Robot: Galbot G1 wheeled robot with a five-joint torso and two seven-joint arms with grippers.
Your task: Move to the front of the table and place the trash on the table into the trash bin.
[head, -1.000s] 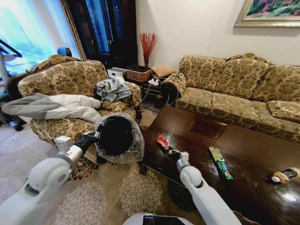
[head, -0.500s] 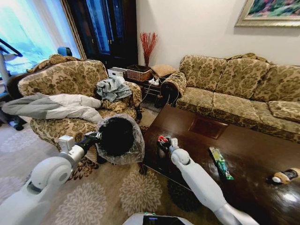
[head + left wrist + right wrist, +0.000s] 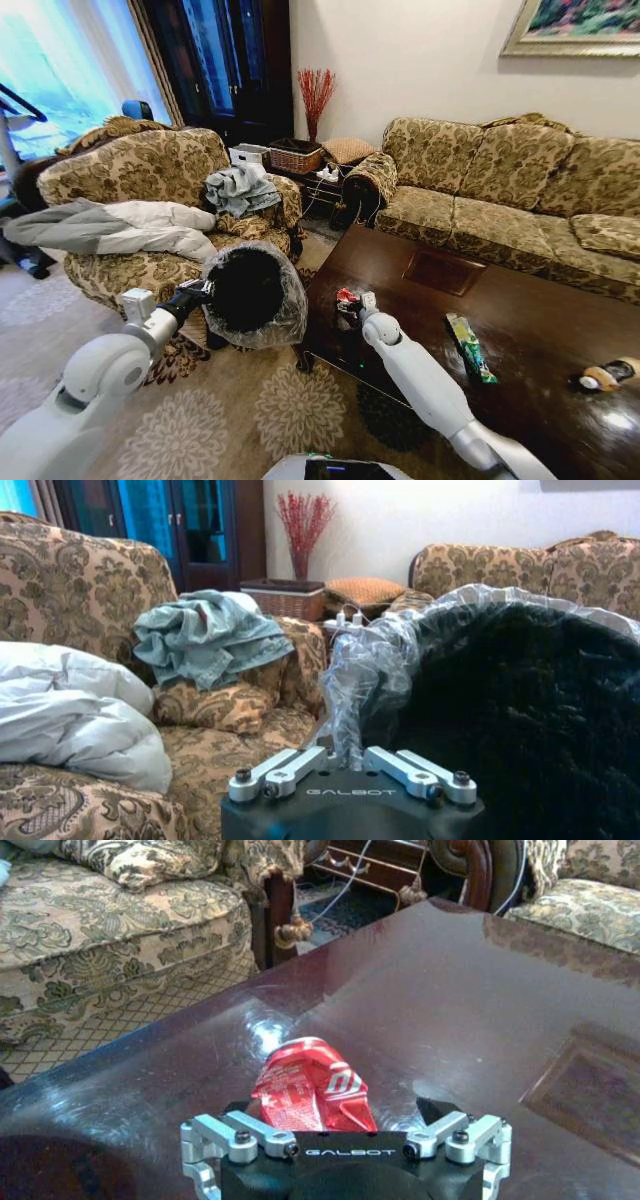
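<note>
Right gripper at table corner, fingers spread around red can, not clenched. Left gripper clamps bin rim, bin aloft.

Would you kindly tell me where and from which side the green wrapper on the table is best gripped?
Probably across its narrow width, near mid-length, coming straight down from above. The green wrapper lies flat and long on the table, so its short axis fits between the fingers; its ends look thin and floppy. The right pincer is busy at the red can.
</note>
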